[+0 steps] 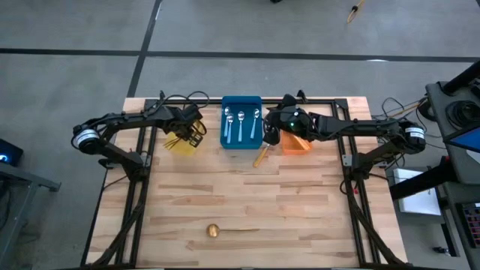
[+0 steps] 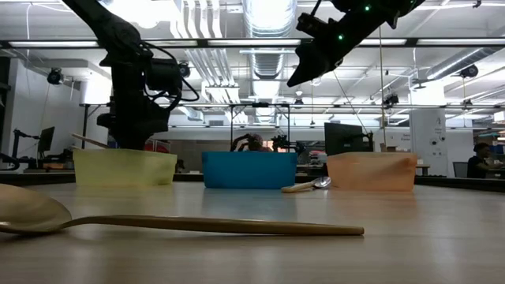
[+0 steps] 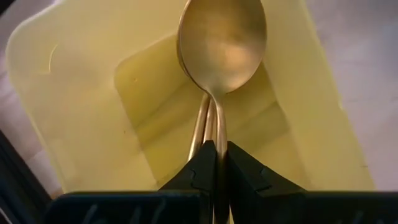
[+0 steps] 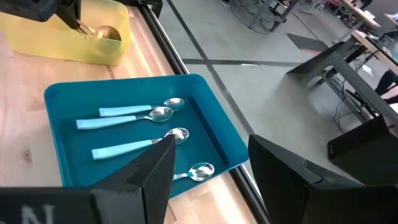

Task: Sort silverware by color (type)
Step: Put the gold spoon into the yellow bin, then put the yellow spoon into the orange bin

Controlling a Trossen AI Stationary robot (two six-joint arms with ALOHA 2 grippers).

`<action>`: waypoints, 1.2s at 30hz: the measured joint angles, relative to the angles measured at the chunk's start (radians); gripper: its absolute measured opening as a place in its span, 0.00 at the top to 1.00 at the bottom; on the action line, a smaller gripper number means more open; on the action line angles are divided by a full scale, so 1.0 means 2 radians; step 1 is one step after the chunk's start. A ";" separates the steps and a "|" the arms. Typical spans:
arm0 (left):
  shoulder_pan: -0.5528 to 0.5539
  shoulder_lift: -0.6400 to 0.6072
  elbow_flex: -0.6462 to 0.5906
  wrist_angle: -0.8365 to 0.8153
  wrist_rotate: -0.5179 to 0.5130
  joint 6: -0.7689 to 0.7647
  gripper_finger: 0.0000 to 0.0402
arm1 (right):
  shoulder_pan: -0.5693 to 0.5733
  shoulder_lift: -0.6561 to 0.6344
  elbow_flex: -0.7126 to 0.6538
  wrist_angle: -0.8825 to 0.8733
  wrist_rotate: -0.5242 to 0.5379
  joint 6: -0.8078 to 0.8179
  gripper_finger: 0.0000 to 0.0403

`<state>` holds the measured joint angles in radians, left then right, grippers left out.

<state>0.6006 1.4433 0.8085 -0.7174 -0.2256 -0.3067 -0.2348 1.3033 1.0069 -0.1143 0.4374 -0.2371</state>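
**Wooden plank table with three sorting bins**

Pale butcher-block table (image 1: 247, 202) carries one slim all-gold spoon (image 1: 225, 230) near its front edge. Left gripper (image 3: 216, 163), pinched shut on a gold spoon handle (image 3: 212, 124), holds the polished oval bowl inside the glossy yellow bin (image 1: 182, 142). Four blue-handled spoons (image 4: 134, 122) lie in the blue bin (image 1: 241, 120). An orange-handled spoon (image 1: 260, 155) lies just beside the orange bin (image 1: 296, 145). Right gripper (image 1: 271, 135) hovers with fingers partly open.

I see the wooden table (image 1: 247, 202) carrying three bins along its far edge: yellow bin (image 1: 182, 144) left, blue bin (image 1: 241, 120) centre, orange bin (image 1: 296, 144) right. An orange-handled spoon (image 1: 260, 155) lies between blue and orange. A gold spoon (image 1: 225, 230) lies near.
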 joint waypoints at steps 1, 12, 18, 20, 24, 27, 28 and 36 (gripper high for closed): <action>0.000 0.000 0.000 0.000 0.000 0.013 0.98 | 0.000 0.000 0.000 0.000 0.000 0.000 0.52; 0.002 0.000 0.000 -0.004 0.000 0.033 0.98 | 0.000 0.000 0.000 0.000 0.000 0.000 0.52; 0.002 0.000 0.000 -0.008 0.000 0.031 0.96 | 0.000 0.000 0.000 0.000 0.000 0.000 0.52; 0.002 0.000 0.000 -0.009 0.000 0.031 0.94 | 0.000 0.000 0.000 0.000 0.000 0.000 0.52; 0.002 0.000 0.000 -0.010 0.000 0.031 0.91 | 0.000 0.000 0.000 0.000 0.000 0.000 0.52; 0.002 0.000 0.001 -0.012 0.000 0.031 0.89 | 0.000 0.000 0.000 0.000 0.000 0.000 0.52; 0.002 0.000 0.002 -0.014 0.000 0.031 0.89 | 0.000 0.000 0.000 0.000 0.000 0.001 0.52; 0.001 -0.036 0.011 -0.017 0.000 0.043 0.89 | 0.000 0.000 -0.001 0.000 0.000 0.049 0.52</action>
<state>0.6025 1.3714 0.8303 -0.7509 -0.2256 -0.2212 -0.2344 1.3033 1.0055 -0.1149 0.4374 -0.1398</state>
